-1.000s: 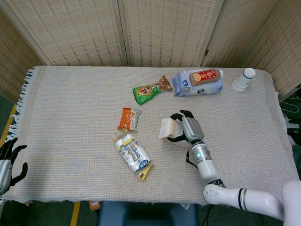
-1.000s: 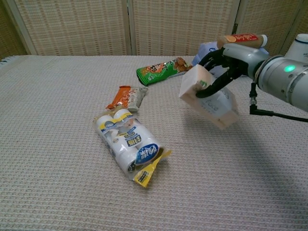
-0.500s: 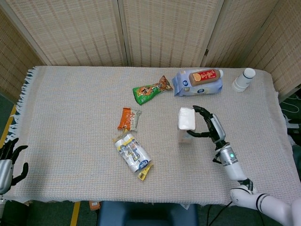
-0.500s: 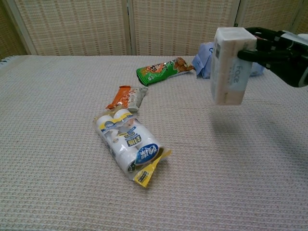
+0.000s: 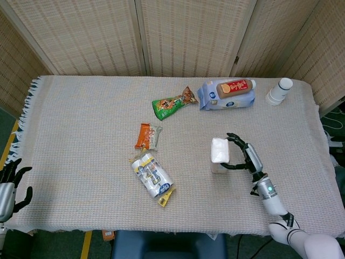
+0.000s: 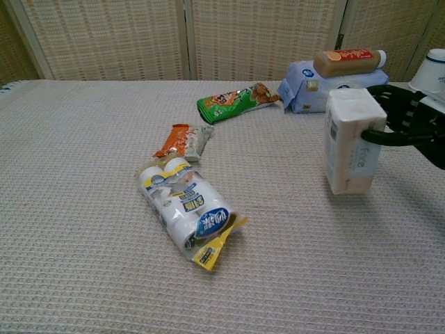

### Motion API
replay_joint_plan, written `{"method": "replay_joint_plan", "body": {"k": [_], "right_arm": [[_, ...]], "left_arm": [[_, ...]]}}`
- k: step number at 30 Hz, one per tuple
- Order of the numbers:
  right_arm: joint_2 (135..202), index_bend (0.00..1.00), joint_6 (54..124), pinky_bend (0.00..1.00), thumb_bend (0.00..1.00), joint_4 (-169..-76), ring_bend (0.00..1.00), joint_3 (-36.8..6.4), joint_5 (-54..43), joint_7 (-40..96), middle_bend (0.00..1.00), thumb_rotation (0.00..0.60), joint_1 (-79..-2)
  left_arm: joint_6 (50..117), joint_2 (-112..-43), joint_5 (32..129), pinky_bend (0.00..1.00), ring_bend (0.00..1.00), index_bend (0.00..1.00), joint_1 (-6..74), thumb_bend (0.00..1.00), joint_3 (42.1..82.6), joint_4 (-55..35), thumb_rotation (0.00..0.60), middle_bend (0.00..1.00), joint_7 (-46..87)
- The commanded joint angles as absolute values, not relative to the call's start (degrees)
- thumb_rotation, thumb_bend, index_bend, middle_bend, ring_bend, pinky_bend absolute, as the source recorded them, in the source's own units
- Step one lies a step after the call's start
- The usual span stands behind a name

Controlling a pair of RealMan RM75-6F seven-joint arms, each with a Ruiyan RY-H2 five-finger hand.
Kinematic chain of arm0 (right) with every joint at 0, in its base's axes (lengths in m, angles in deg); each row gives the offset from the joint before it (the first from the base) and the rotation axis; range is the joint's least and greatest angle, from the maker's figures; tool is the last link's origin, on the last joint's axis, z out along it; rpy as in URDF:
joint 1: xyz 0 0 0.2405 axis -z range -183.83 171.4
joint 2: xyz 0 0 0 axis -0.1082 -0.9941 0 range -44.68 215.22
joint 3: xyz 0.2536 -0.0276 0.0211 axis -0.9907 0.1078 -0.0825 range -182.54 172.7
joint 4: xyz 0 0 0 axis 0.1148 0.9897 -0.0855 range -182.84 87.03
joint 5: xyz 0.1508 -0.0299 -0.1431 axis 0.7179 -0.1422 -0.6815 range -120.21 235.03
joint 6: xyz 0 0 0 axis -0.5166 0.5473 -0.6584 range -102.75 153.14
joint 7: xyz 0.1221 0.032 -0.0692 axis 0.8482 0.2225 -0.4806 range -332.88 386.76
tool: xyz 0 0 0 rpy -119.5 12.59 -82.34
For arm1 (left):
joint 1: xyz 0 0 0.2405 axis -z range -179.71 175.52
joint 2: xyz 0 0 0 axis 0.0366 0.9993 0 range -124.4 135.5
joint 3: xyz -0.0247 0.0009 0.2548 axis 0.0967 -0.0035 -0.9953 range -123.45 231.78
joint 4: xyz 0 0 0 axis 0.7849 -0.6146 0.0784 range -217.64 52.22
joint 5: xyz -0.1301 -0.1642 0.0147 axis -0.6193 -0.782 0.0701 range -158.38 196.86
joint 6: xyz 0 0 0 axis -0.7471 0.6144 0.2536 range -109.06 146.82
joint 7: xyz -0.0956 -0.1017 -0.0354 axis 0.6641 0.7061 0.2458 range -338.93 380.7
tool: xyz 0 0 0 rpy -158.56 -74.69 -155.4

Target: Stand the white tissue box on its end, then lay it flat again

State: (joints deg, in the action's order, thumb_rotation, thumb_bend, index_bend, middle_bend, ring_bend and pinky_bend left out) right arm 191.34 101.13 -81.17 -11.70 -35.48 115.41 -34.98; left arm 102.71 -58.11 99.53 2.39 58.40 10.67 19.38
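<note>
The white tissue box (image 5: 220,155) (image 6: 350,141) is held upright on its end just above the cloth, right of the table's middle. My right hand (image 5: 246,157) (image 6: 410,125) grips it from its right side, fingers wrapped around the upper part. The box's bottom edge looks a little above the cloth in the chest view. My left hand (image 5: 7,180) hangs off the table's front left corner with fingers spread, holding nothing; the chest view does not show it.
A pack of tissue rolls (image 5: 152,174) (image 6: 186,206) lies left of the box, with an orange snack packet (image 5: 147,136) and a green snack bag (image 5: 174,102) beyond. A blue pack with a brown bottle (image 5: 226,94) and a white cup (image 5: 279,90) sit at the back right.
My right hand turned the tissue box from a tilted, lifted pose to upright, carried it right and toward the front, and is still lowering it toward the cloth. The left hand stayed still.
</note>
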Motion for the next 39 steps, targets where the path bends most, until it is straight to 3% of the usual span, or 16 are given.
{"method": "replay_joint_plan", "body": {"k": [1, 19, 39], "right_arm": [[192.4, 0.5, 101.3, 0.0, 0.05, -79.6, 0.31, -11.4, -35.0, 116.4, 0.44, 0.6, -35.6], [195.5, 0.5, 96.6, 0.0, 0.06, -71.5, 0.32, -8.9, -33.3, 116.6, 0.44, 0.6, -36.7], [191.9, 0.49, 94.8, 0.0, 0.09, -75.3, 0.32, -7.1, -32.0, 109.9, 0.44, 0.6, -33.8]], "left_arm": [[102.8, -58.0, 99.5, 0.12, 0.0, 0.23, 2.3, 0.49, 58.5, 10.6, 0.6, 0.0, 19.7], [103.2, -58.0, 99.5, 0.12, 0.0, 0.23, 2.2, 0.49, 58.6, 11.0, 0.6, 0.0, 19.3], [103.4, -57.9, 99.8, 0.12, 0.0, 0.23, 2.1, 0.49, 58.5, 11.3, 0.6, 0.0, 19.1]]}}
